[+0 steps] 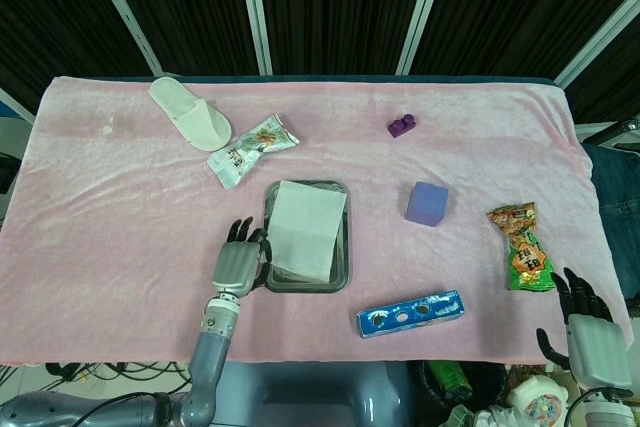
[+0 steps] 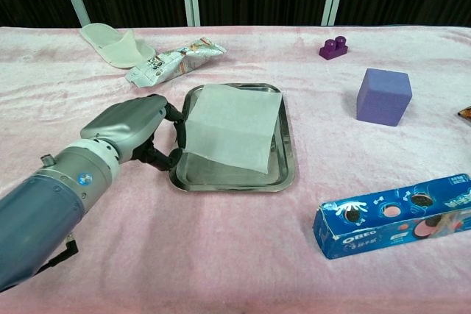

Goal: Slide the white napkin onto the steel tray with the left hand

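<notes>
The white napkin (image 1: 305, 229) (image 2: 232, 126) lies on the steel tray (image 1: 300, 286) (image 2: 228, 175), its left edge reaching over the tray's left rim. My left hand (image 1: 237, 259) (image 2: 129, 126) sits on the pink cloth just left of the tray, with its fingers (image 2: 175, 154) curled against the rim at the napkin's near-left corner. Whether they pinch that corner is hidden. My right hand (image 1: 592, 332) hovers over the table's front right corner, fingers spread and holding nothing.
A white slipper (image 1: 190, 112) and a snack packet (image 1: 250, 147) lie behind the tray to the left. A purple cube (image 1: 428, 203) and a small purple brick (image 1: 401, 126) are to the right. An Oreo box (image 1: 410, 313) lies front right, and an orange snack bag (image 1: 520, 247) further right.
</notes>
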### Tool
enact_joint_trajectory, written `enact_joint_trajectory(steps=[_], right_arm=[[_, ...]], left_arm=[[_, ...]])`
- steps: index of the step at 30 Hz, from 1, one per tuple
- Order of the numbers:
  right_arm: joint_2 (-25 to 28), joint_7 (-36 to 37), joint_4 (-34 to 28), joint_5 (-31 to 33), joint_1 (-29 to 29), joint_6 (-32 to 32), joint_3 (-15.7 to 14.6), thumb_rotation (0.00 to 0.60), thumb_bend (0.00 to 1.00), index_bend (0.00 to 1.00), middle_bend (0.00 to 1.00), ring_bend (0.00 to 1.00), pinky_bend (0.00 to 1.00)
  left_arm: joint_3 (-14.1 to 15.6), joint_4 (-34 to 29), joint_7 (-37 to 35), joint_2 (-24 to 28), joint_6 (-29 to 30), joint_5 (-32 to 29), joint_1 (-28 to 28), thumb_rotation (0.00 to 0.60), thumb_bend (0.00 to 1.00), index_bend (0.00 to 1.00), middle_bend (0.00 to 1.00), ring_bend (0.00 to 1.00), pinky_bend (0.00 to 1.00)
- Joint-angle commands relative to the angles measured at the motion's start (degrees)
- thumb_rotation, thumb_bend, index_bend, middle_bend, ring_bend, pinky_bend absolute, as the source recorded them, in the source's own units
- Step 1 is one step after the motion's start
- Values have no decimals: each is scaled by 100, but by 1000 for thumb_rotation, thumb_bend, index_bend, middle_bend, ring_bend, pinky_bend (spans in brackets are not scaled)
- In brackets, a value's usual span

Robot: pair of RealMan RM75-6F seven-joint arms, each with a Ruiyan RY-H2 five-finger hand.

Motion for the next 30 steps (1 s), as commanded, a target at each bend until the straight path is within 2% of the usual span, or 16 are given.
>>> enact_joint_trajectory(steps=[1,11,18,23,30], right_arm=[[7,16,4,6,5,-15,0,600,307,0,0,44,150],[14,22,-4,3,5,-15,-3,600,308,0,0,45,150],[11,14,-7,21,7,-26,-4,600,307,0,0,45,150],[15,20,-13,18,1,-7,1,600,307,0,0,44,150],[3,3,-8,3,8,-17,-8,600,307,0,0,45,150]], left_arm=[[-46,113,-131,-159,60,106,-62,600,458,592,254,0,36],[-163,202,-139,-487,41,-64,-154,600,452,589,253,0,36],[-236,317,-119,-532,-121,-189,-250,600,452,589,253,0,30],[-104,333,-182,-363,-403,-159,-316,600,451,586,252,0,3],[24,285,-234,-223,-460,-105,-307,600,452,585,252,0,2]])
